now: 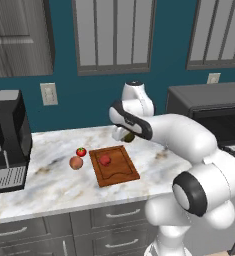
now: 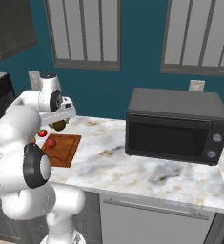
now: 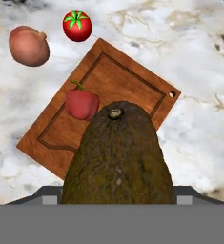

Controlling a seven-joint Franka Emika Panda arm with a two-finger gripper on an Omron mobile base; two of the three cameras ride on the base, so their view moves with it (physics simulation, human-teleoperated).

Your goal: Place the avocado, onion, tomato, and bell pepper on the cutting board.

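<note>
From left to right across the marble counter [image 1: 49,150] lie the onion [image 1: 76,162], the tomato [image 1: 81,151] just behind it, then the cutting board [image 1: 114,165] with the bell pepper [image 1: 105,160] already on it. Further right and above, the gripper [image 1: 127,134] holds the avocado [image 1: 128,136] clamped between its jaws, off the counter. In the hand view the avocado [image 3: 118,157] fills the foreground, its long axis running up the image with the stem end at the top. The cutting board [image 3: 132,81] lies directly beneath and ahead, the bell pepper [image 3: 81,103] just to the avocado's left. The board's bare right half looks the safest spot to lower it, judging by the clearance from the pepper.
</note>
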